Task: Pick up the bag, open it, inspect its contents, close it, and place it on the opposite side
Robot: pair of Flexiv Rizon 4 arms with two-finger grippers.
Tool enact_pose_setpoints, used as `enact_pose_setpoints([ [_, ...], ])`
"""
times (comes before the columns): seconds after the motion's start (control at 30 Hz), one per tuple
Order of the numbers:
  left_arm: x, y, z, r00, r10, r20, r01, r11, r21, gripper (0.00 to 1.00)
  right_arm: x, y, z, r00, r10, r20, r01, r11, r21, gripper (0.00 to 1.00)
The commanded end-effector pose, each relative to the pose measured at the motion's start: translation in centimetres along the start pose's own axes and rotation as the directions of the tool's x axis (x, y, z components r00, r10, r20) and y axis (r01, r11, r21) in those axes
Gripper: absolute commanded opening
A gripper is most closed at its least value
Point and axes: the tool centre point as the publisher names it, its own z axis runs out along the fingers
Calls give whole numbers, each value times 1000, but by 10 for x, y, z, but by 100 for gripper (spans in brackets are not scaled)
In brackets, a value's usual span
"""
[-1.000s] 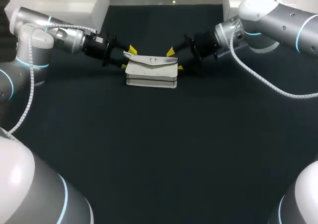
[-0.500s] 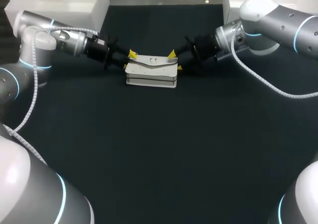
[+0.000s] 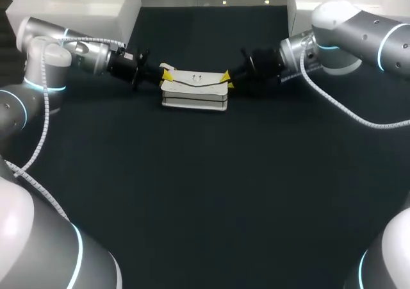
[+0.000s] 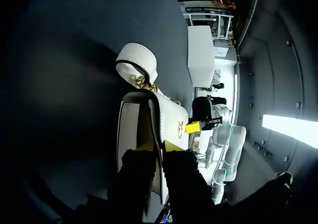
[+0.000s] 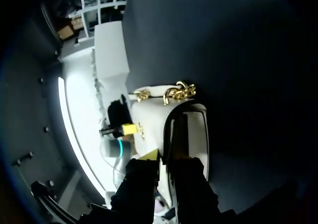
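1. white is the colour of the bag (image 3: 194, 95). it sits at the far middle of the black table (image 3: 205, 193), directly between our two arms.
2. in the head view our left arm comes in from the left. our left gripper (image 3: 165, 76) is at the bag's left end, its yellow tips close together at the upper corner.
3. our right arm comes in from the right. our right gripper (image 3: 225, 78) is at the bag's right end in the same way, yellow tips drawn in against the corner.
4. in the left wrist view we see the bag (image 4: 133, 129) end-on, with a black-trimmed side panel. its edge runs between the fingers of our left gripper (image 4: 158, 147), with a yellow tip on either side touching it, so the claw is clamped on the bag.
5. ahead of that gripper, a gold chain (image 4: 145, 83) joins the bag to a rounded white strap tab (image 4: 136, 60), which lies on the table (image 4: 74, 60).
6. past the bag's far end we see our right gripper (image 4: 198, 122).
7. in the right wrist view the bag's (image 5: 196, 139) other end lies under our right gripper (image 5: 166, 157). the fingers are pressed onto its trimmed edge and only one yellow tip shows, so this claw is also clamped on the bag.
8. the gold chain (image 5: 180, 91) lies ahead of it on the table (image 5: 238, 60), and our left gripper (image 5: 124, 129) shows beyond.
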Motion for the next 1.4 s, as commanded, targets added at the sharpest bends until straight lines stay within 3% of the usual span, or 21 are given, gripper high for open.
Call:
enact_pose_setpoints([
  [0.03, -1, -2, 6, 1000, 0, -10, 0, 1000, -9, 0, -1, 4, 5, 1000, -9, -13, 10, 999, 33, 0],
  [0.07, 0, -2, 5, 1000, 5, -10, -5, 1000, -9, 30, -1, 3, 4, 1000, -16, -17, 16, 999, 32, 0],
  [0.1, 1, -1, 5, 1000, 7, -10, -7, 1000, -8, 33, 0, 3, 4, 1000, -22, -20, 22, 999, 29, 16],
  [0.13, 2, -1, 5, 1000, 9, -9, -9, 1000, -7, 33, 1, 2, 3, 999, -26, -25, 27, 999, 25, 36],
  [0.17, 2, -1, 5, 1000, 11, -10, -11, 1000, -6, 29, 1, 2, 3, 999, -28, -28, 29, 999, 21, 45],
  [0.23, 1, -1, 5, 1000, 12, -10, -12, 1000, -1, 3, 1, 1, 2, 999, -32, -37, 33, 999, 14, 49],
  [0.3, 0, -1, 6, 1000, 9, -6, -9, 1000, 4, 0, 1, 1, 2, 999, -33, -43, 33, 999, 10, 47],
  [0.33, -1, -1, 6, 1000, 8, -5, -8, 1000, 4, 0, 1, 1, 2, 998, -33, -44, 33, 999, 9, 38],
  [0.37, -1, -1, 7, 1000, 6, -4, -6, 1000, 4, 0, 1, 1, 2, 998, -34, -44, 34, 999, 8, 13],
  [0.4, -2, -1, 7, 1000, 5, -3, -5, 1000, 4, 0, 1, 0, 3, 998, -34, -45, 34, 999, 7, 0],
  [0.7, -2, 2, 6, 1000, 4, 2, -4, 1000, 9, 0, -2, -2, 4, 998, -36, -50, 36, 999, 6, 0],
  [0.77, 1, 5, 4, 1000, 16, 10, -17, 1000, 19, 30, -1, -4, 3, 998, -41, -44, 41, 999, 4, 0],
  [0.8, 3, 7, 3, 1000, 23, 11, -23, 999, 24, 48, 0, -4, 2, 998, -46, -35, 46, 999, 2, 11],
  [0.83, 6, 9, 1, 1000, 27, 12, -27, 999, 27, 66, 1, -5, 1, 998, -47, -33, 47, 999, -1, 44],
  [0.87, 8, 11, -1, 999, 35, 19, -36, 999, 39, 72, 1, -6, 0, 998, -48, -32, 48, 999, -4, 56],
  [0.9, 11, 14, -2, 999, 44, 20, -45, 998, 42, 77, 2, -7, -2, 998, -52, -25, 52, 999, -11, 91],
  [0.93, 14, 17, -4, 999, 50, 17, -51, 998, 42, 79, 3, -8, -3, 998, -54, -21, 54, 998, -15, 100],
  [1.13, 21, 29, -16, 996, 83, 17, -84, 995, 50, 77, 8, -14, -10, 998, -69, 1, 69, 997, -32, 100],
  [1.3, 17, 35, -21, 997, 71, 34, -73, 995, 64, 49, 7, -18, -16, 997, -70, 16, 70, 996, -45, 100],
  [1.4, 17, 39, -24, 997, 72, 29, -74, 995, 64, 44, 6, -21, -23, 997, -69, 27, 70, 996, -61, 100],
])
